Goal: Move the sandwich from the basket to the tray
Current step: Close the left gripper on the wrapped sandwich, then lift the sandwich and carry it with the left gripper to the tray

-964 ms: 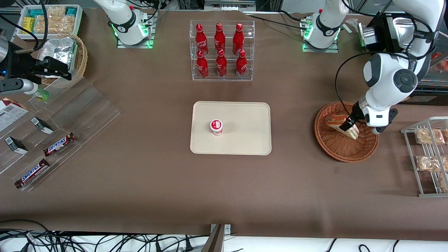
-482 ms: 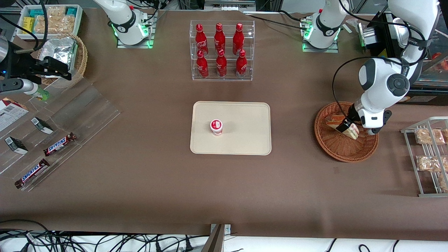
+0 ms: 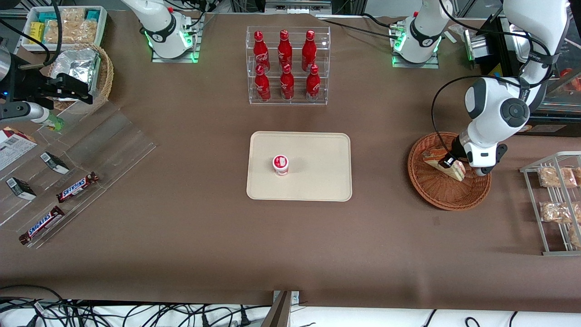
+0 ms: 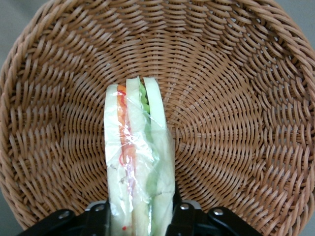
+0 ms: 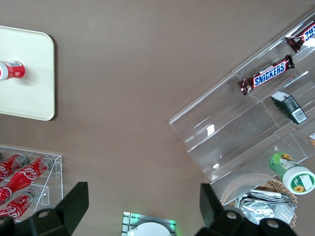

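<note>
Clearly the grasp step: the tool (image 3: 449,162) sits low inside the basket (image 3: 435,193), straddling the sandwich (image 3: 442,161), which lies in the basket on the wicker, not yet lifted by the look of it. In the left wrist view the sandwich (image 4: 139,162) runs straight between the two fingers (image 4: 101,216), each finger pressed against an outer bread face, clear wrap bunched where they meet. So the tool is narrowed to about the sandwich's thickness and has the wedge pinched at its wide end; the pointed end rests toward the basket's (image 4: 236,73) middle.

Judgement: transfer has barely begun, the pick is just being secured. The next move calls for a straight lift, high enough to clear the basket rim, then a carry sideways toward the parked arm's end of the desk (image 3: 390,245), where the tray (image 3: 317,150) lies well apart from the basket.

A small red-and-white cup (image 3: 280,165) stands on the tray, on the half farther from the basket; the half nearer the basket is bare, so a drop there looks easiest. Soft bread and slippery wrap suggest the wedge could squash or slide in the grip, so a gentle squeeze and slow lift seem wise.

Relative to the basket: the bottle rack (image 3: 287,66) is farther from the front camera and toward the tray; the wire rack (image 3: 556,204) with snack packs is just beside it at the working arm's end.
</note>
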`<state>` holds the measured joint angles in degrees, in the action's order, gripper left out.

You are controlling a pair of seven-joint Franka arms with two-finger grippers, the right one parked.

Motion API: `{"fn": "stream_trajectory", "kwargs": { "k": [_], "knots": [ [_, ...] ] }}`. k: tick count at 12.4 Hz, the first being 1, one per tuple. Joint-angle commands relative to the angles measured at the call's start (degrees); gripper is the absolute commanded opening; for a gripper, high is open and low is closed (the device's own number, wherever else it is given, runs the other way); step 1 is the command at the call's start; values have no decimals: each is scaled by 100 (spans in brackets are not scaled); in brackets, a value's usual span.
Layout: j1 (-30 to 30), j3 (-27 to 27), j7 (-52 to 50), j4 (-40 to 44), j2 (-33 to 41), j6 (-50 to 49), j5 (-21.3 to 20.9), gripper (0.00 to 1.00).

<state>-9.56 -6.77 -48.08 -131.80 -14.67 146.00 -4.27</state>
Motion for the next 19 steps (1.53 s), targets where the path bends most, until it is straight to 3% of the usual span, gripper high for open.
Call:
{"fn": "stream_trajectory", "kwargs": {
  "k": [1,4,9,14,19],
  "knots": [
    [-72,-18,18,14,130,-176,-188,0],
    [-72,-53,780,233,525,-1088,-197,0],
    [-11,-429,2477,1743,711,-3260,-92,0],
    [7,-1720,2594,2255,589,-3526,-83,0],
    [234,-2618,2016,2641,151,-3465,85,0]
  ]
}}
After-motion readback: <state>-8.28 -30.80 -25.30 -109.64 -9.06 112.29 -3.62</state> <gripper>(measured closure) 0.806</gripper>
